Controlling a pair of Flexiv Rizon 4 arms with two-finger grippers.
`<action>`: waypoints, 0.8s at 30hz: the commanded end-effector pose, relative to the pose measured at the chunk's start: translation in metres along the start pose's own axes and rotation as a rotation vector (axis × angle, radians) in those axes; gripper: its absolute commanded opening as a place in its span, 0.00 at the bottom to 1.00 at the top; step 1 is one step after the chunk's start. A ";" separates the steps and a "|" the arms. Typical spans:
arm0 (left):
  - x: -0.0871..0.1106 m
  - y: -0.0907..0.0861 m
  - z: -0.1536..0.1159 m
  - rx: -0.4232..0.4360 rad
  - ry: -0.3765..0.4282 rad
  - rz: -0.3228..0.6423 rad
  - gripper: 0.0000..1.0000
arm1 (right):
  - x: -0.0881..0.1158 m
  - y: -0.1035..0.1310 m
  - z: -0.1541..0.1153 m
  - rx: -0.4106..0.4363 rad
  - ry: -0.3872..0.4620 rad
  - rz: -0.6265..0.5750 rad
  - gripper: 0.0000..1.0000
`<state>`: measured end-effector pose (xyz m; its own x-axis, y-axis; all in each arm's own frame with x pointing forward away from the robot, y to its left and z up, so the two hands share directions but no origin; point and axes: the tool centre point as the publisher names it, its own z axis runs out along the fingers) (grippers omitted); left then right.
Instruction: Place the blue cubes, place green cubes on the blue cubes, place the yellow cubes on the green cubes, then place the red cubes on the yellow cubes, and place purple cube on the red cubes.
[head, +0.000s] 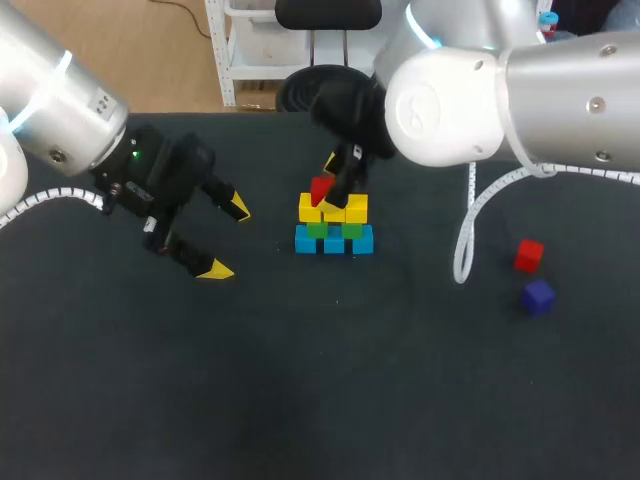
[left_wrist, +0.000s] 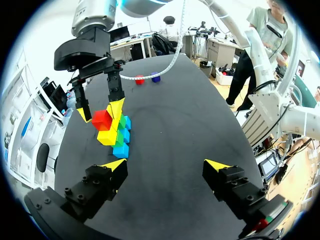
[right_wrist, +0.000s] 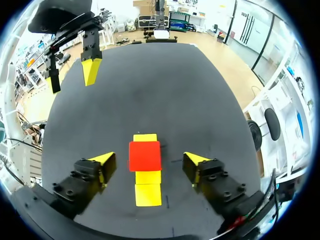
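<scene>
Robotics lab: black table (head: 320, 400), left arm (head: 60, 110), right arm (head: 560, 100), stacked cubes (head: 334, 225).

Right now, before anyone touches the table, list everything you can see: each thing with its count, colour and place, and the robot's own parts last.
table: one, black, under everything.
blue cubes: three showing, blue, bottom row of the stack at mid-table.
green cubes: two showing, green, on the blue row.
yellow cubes: three showing, yellow, row on the green ones.
stacked red cube: one, red, atop the yellow row, between the right hand's fingers.
loose red cube: one, red, on the table right of the stack.
purple cube: one, purple, beside the loose red cube.
left hand: one, black with yellow tips, open, left of the stack.
right hand: one, same colours, open, over the stack.
</scene>
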<state>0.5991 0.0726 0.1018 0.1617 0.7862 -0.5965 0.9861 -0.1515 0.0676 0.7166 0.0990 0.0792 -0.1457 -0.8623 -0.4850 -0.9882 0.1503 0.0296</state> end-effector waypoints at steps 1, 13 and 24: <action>0.000 0.000 0.000 0.000 0.001 0.001 1.00 | 0.004 0.002 -0.014 0.009 -0.014 0.006 1.00; 0.000 0.000 0.000 0.000 0.001 0.001 1.00 | 0.031 0.012 -0.059 0.051 -0.057 0.032 1.00; 0.000 0.000 0.000 0.000 0.001 0.001 1.00 | 0.078 0.012 -0.092 0.169 -0.066 0.175 1.00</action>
<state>0.5990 0.0726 0.1018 0.1617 0.7862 -0.5965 0.9861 -0.1515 0.0676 0.7035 0.0031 0.1202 -0.2972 -0.7936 -0.5309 -0.9444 0.3263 0.0409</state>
